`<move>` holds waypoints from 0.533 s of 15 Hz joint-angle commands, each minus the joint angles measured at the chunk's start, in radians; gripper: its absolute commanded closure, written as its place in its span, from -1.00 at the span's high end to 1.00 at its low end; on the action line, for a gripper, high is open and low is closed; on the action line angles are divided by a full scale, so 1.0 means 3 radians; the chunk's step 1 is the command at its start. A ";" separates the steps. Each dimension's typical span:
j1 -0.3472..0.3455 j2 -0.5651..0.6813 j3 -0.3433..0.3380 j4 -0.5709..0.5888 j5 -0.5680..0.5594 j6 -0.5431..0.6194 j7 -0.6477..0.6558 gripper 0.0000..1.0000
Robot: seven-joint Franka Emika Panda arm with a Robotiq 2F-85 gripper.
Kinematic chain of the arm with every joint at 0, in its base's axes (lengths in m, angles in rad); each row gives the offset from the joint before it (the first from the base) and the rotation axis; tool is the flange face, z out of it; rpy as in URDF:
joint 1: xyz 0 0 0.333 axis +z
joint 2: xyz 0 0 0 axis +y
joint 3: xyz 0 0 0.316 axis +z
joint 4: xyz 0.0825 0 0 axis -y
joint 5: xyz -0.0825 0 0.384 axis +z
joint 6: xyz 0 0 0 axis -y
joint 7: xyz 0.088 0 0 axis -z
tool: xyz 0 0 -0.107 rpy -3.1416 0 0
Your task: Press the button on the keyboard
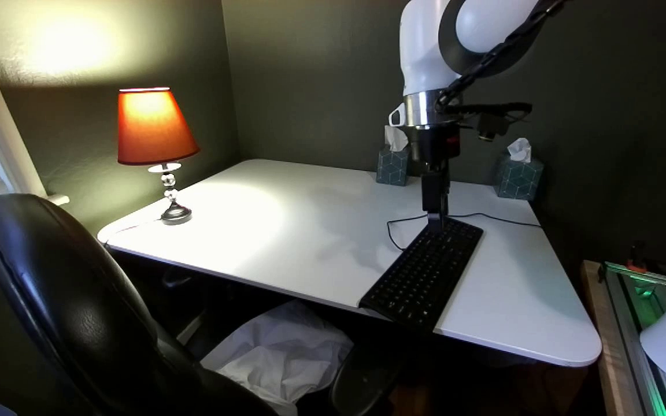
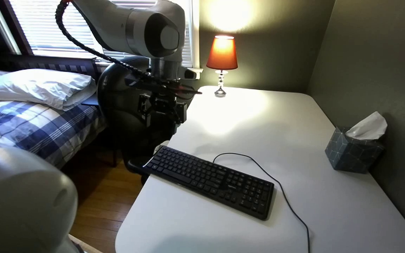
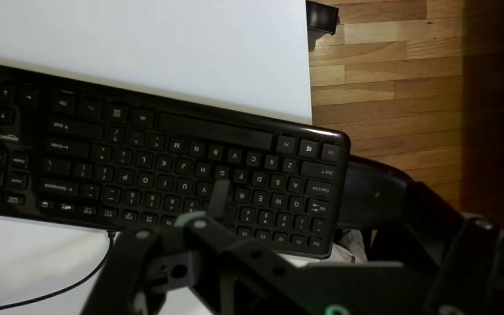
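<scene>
Keyboard (image 2: 207,180) partly overhangs the desk (image 2: 174,214), gripper (image 2: 164,119) higher up, 2 fingers (image 2: 181,112) apart.

In both exterior views, a lit lamp with a tapered orange-red shade (image 1: 154,128) throws white glare on the olive-green wall (image 1: 315,81). Daylight bleaches white slatted blinds (image 2: 42,30), upper left in an exterior view. In the wrist view, a highlight catches the glossy black rectangular keyboard (image 3: 160,157); the brown plank floor (image 3: 387,74) blackens at right.
</scene>
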 commanded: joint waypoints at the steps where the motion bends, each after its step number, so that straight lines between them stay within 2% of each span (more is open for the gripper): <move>1: -0.0017 -0.0004 0.0017 0.0006 0.0002 -0.0005 -0.0001 1.00; 4: -0.0009 0.0007 0.0019 -0.0009 0.0027 0.0051 -0.0018 1.00; 8: 0.0028 0.0057 0.0080 -0.0175 0.0064 0.0622 0.0077 1.00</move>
